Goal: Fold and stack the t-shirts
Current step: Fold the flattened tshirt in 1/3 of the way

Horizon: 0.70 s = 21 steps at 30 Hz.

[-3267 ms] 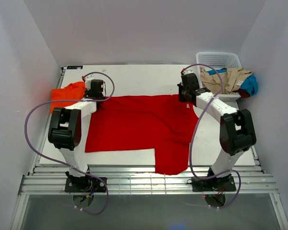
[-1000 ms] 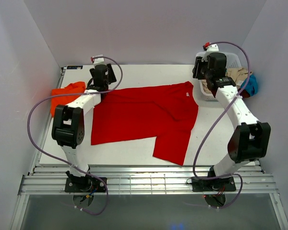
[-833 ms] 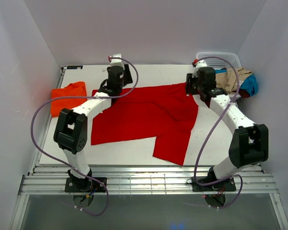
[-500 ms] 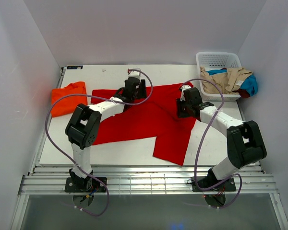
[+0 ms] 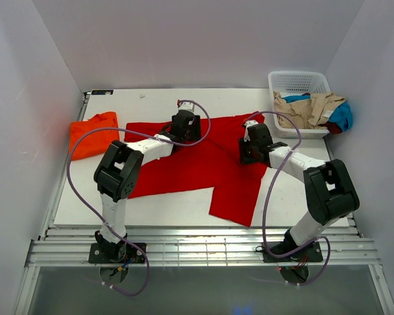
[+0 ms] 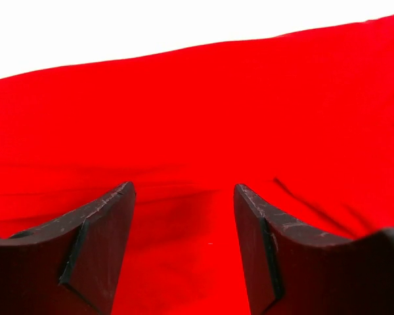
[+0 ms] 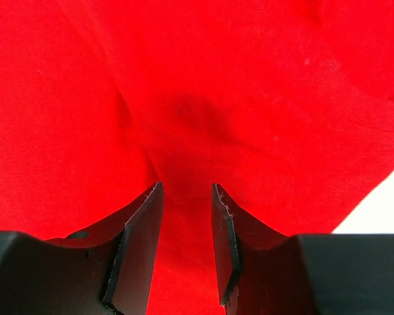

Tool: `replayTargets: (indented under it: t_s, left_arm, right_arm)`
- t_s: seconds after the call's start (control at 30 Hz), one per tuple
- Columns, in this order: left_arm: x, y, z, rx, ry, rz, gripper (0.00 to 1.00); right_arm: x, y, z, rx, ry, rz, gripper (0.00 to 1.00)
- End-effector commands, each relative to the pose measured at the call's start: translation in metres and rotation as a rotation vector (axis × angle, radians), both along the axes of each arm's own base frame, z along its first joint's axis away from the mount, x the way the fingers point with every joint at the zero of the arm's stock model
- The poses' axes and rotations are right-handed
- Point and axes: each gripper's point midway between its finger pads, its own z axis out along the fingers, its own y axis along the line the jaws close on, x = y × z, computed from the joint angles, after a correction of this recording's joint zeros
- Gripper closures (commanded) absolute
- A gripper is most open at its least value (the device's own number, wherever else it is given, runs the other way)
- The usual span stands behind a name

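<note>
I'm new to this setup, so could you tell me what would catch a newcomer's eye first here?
A big red t-shirt spread across the middle of the table dominates, with the left gripper and right gripper both low over its far half, jaws apart. A folded orange shirt lies at the left edge, and a white basket of tan and blue clothes stands at the far right corner.

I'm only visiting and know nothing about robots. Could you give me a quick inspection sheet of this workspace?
Surface: white table.
Job's things: red t-shirt spread out, unfolded; orange shirt folded flat at the left edge.
Clutter: basket at back right, tan and blue clothes spilling over.
Grippers: left gripper open on the red cloth; right gripper narrow, cloth between, grip unclear.
Cables: purple cables loop from both arms.
Surroundings: plain walls.
</note>
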Motion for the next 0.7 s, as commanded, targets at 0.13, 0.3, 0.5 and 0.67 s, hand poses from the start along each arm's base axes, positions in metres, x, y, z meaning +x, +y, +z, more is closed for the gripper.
replayTargets:
  t_s: [0.13, 0.3, 0.5, 0.67]
  left_arm:
    - [-0.004, 0.043, 0.02, 0.125, -0.033, 0.15, 0.27]
    - [-0.015, 0.082, 0.016, 0.153, -0.007, 0.25, 0.26]
    - [-0.032, 0.133, 0.017, 0.124, 0.014, 0.338, 0.26]
    - [-0.04, 0.169, 0.021, 0.1, 0.024, 0.409, 0.26]
  right_arm:
    - [0.011, 0.012, -0.009, 0.03, -0.001, 0.007, 0.59]
    - [0.011, 0.014, -0.015, 0.034, 0.011, 0.012, 0.59]
    - [0.012, 0.015, -0.018, 0.03, 0.023, 0.019, 0.63]
    - [0.013, 0.02, -0.009, 0.052, 0.006, 0.027, 0.6]
